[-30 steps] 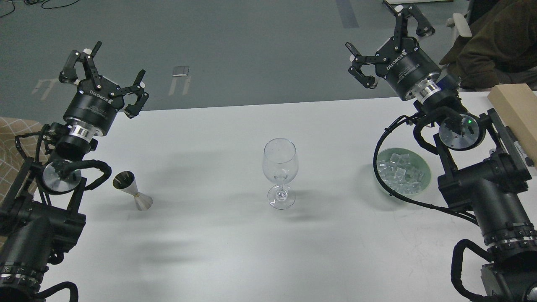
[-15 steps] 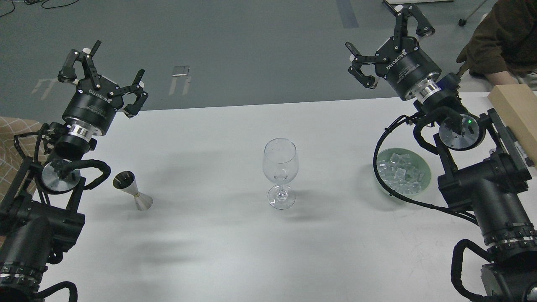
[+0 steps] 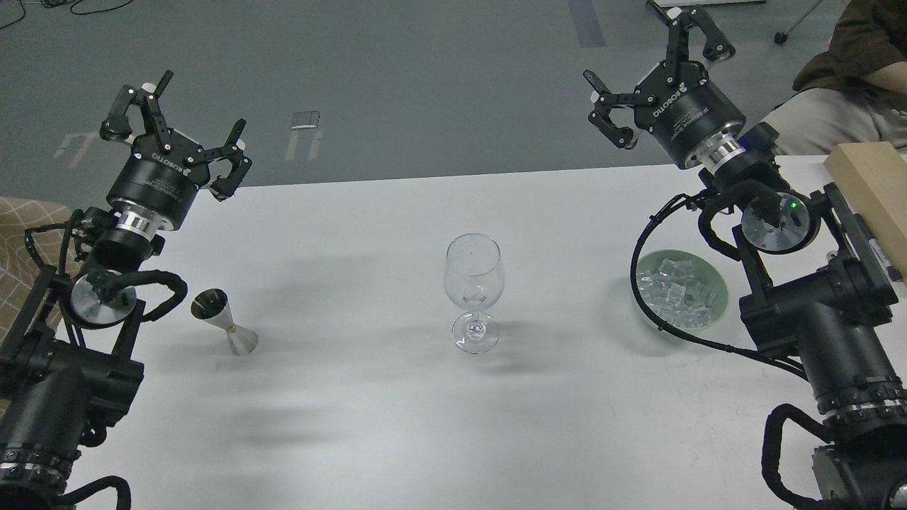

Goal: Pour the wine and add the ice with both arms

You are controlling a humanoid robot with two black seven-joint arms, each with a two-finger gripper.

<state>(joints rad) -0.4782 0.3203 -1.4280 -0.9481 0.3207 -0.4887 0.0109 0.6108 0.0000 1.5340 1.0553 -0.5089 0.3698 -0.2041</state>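
A clear stemmed wine glass [image 3: 473, 292] stands upright and empty at the middle of the white table [image 3: 397, 425]. A steel jigger [image 3: 223, 321] stands at the left, its dark mouth up. A pale green bowl [image 3: 717, 312] at the right holds a heap of clear ice cubes [image 3: 675, 291]. My left gripper [image 3: 172, 132] is open and empty, raised over the table's far left edge, well behind the jigger. My right gripper [image 3: 655, 74] is open and empty, raised beyond the far right edge, behind the bowl.
A tan wooden block [image 3: 870, 191] lies at the table's right edge beside my right arm. A seated person [image 3: 843, 92] is at the far right beyond the table. A black cable [image 3: 648, 312] of the right arm loops over the bowl's near left rim.
Both arms and the table objects are still. The person at the far right has shifted back and away from the table's corner.
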